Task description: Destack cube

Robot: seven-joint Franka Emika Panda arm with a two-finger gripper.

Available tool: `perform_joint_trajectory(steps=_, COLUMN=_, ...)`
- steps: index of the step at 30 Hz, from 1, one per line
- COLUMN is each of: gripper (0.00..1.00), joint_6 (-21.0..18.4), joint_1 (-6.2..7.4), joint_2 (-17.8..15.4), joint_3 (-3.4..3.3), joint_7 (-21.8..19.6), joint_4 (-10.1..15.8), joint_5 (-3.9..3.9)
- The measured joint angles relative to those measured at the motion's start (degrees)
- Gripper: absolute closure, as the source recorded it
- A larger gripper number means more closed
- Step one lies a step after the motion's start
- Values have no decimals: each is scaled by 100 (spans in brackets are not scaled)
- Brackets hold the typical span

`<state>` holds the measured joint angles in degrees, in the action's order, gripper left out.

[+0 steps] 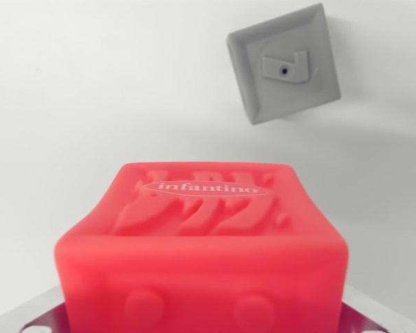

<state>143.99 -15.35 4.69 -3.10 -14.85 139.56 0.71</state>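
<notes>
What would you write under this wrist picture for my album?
Red Infantino cube up close, with a grey square block lying on the white table beyond.

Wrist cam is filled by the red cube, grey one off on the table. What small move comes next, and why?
Probably lower it gently toward the bare white table and stop at contact. The red cube fills the lower frame just above the end effector's metal parts, so it looks held, while the grey cube lies apart at upper right. The fingers themselves are only partly visible.
</notes>
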Motion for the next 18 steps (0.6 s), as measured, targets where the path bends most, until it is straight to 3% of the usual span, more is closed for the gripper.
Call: perform_joint_trajectory(steps=18, gripper=100, joint_6=239, joint_1=15, joint_2=-450, joint_3=2, joint_7=-875, joint_4=692, joint_5=-39)
